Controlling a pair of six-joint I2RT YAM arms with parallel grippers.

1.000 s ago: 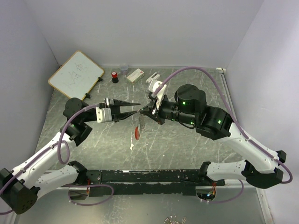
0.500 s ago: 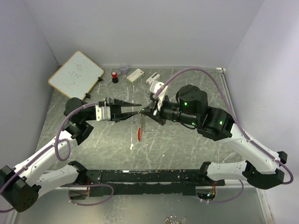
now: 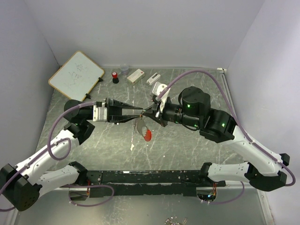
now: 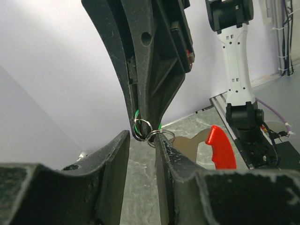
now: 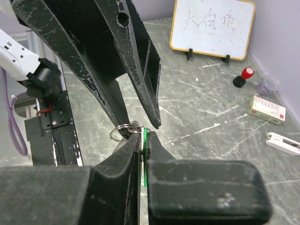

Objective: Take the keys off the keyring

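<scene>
The two grippers meet tip to tip above the middle of the table. My right gripper (image 3: 150, 112) (image 5: 144, 133) is shut on the green key (image 5: 146, 140), which shows as a thin green edge between its fingers and as slivers in the left wrist view (image 4: 136, 124). The silvery keyring (image 4: 160, 136) (image 5: 120, 129) hangs at its tip. My left gripper (image 3: 139, 112) (image 4: 140, 140) is open, and one finger seems to reach through a ring loop. The red key (image 3: 148, 136) (image 4: 221, 147) dangles below the ring, off the table.
A whiteboard (image 3: 76, 72) stands at the back left. A red-and-black cylinder (image 3: 115, 76), a small clear cup (image 3: 124, 69) and two white blocks (image 3: 135, 75) (image 3: 153, 78) lie along the back wall. Walls close in on three sides.
The red key has swung to the right under the ring. The grippers' meeting point has shifted slightly right. The right gripper keeps its hold.
</scene>
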